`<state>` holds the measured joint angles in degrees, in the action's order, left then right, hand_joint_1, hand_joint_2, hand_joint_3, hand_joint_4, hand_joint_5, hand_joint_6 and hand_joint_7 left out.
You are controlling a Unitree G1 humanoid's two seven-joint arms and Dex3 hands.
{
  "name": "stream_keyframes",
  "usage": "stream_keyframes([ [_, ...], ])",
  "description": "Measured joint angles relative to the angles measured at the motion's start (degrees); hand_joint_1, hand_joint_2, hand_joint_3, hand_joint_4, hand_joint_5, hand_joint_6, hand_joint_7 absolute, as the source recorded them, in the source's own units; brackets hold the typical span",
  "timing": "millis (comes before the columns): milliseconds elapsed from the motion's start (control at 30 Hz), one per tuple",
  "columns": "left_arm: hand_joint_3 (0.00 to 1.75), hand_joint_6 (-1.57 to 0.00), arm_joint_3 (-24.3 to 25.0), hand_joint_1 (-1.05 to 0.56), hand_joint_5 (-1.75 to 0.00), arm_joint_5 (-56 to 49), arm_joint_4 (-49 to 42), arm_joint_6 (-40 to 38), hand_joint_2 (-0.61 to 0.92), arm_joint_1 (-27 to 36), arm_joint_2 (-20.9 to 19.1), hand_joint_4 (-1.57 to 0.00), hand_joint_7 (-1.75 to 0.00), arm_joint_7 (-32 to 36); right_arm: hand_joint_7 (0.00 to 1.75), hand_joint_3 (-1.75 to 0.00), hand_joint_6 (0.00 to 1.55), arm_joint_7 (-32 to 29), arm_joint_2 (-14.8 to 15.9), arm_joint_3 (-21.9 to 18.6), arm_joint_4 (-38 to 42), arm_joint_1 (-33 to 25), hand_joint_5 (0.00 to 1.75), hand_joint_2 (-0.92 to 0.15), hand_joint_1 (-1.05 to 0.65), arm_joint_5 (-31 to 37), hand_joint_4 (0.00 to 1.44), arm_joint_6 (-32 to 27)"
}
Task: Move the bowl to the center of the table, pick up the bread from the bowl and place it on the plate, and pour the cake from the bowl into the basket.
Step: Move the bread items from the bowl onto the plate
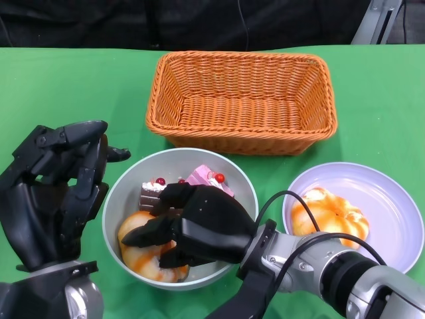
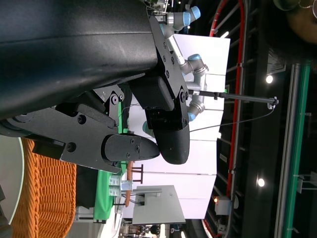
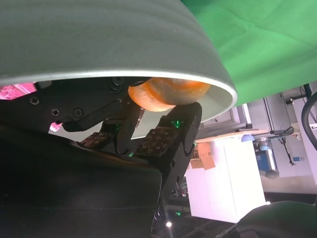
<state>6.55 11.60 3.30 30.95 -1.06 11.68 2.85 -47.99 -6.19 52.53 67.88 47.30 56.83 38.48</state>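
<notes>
Bread (image 1: 143, 249) lies low in the grey bowl (image 1: 126, 186), the right robot hand (image 1: 189, 226) curled over it with grip uncertain, the left robot hand (image 1: 56, 189) empty alongside; a loose pinch could drop it onto the cakes (image 1: 199, 179).

I see the tabletop (image 1: 60, 93) covered in green cloth, ending at a dark backdrop (image 1: 99, 23) along its far edge. Through my left wrist view, white partition panels (image 2: 208, 153) stand beyond, with a grey-and-blue robot arm (image 2: 190, 64) against them.
</notes>
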Motion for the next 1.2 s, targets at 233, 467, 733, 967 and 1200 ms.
stream_keyframes([
  [233,0.33,-1.03,0.0,-0.17,-1.16,-0.1,0.0,0.0,0.92,0.0,-0.1,-0.86,-0.61,-0.2,0.02,0.0,1.13,-0.8,0.4,-0.3,0.1,0.0,0.96,-0.83,-0.18,-0.5,0.86,1.3],
  [467,0.33,-1.03,0.0,-0.16,-1.14,0.4,-0.2,0.0,0.92,0.0,-0.1,-0.87,-0.59,-0.5,0.18,0.0,1.15,-2.3,0.6,-1.2,0.2,0.0,1.67,-0.85,-0.21,-0.7,0.6,1.8],
  [733,0.33,-1.04,0.1,-0.17,-1.13,0.6,-0.7,0.0,0.92,0.0,-0.2,-0.88,-0.57,-1.3,1.1,-0.01,0.63,-1.4,1.6,-3.1,0.5,0.0,1.74,-0.91,-0.16,-2.0,0.55,3.7],
  [967,0.32,-1.05,0.3,-0.17,-1.12,0.5,-0.8,0.1,0.92,0.0,-0.2,-0.88,-0.55,-1.3,1.71,-0.03,0.4,-2.2,2.2,-4.9,0.6,0.0,1.75,-0.92,-0.04,-2.4,0.59,5.3],
  [1200,0.33,-1.05,0.4,-0.17,-1.11,0.6,-1.6,0.5,0.92,0.0,-0.2,-0.88,-0.53,-1.4,1.25,-0.05,0.65,-3.5,2.8,-6.0,0.6,0.0,1.63,-0.92,-0.11,-2.5,0.63,5.9],
])
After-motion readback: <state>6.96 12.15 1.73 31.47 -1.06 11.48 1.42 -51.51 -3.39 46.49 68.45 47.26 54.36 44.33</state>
